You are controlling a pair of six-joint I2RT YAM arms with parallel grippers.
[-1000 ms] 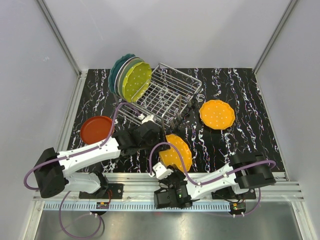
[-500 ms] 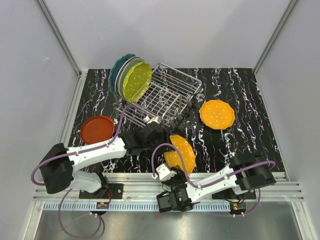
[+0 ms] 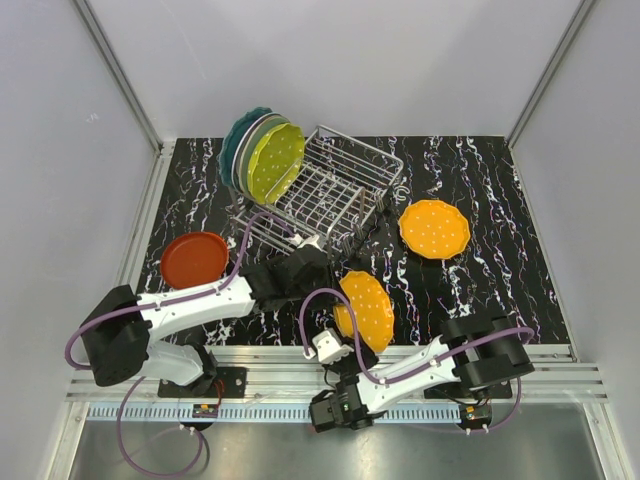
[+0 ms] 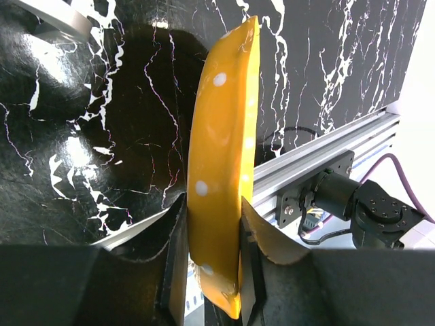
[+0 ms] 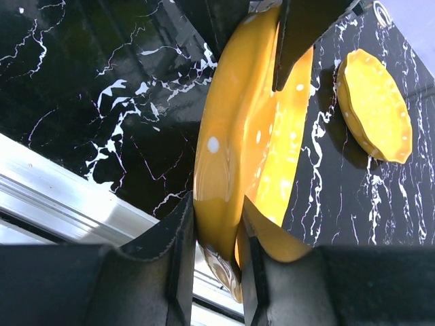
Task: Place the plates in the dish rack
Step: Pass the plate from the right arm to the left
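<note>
We see a dotted orange plate (image 3: 366,309) held on edge over the near side of the black marbled table (image 3: 480,290), left gripper (image 4: 213,205) and right gripper (image 5: 217,208) both pinching its rim, dish rack (image 3: 330,190) just behind, several standing plates (image 3: 262,155) at its left end.

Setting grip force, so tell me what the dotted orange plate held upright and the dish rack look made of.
The held dotted orange plate: likely glazed ceramic or glossy melamine; bright highlights on a smooth, thick rim. The dish rack: metal wire, silvery and shiny, thin rods in a grid.
</note>
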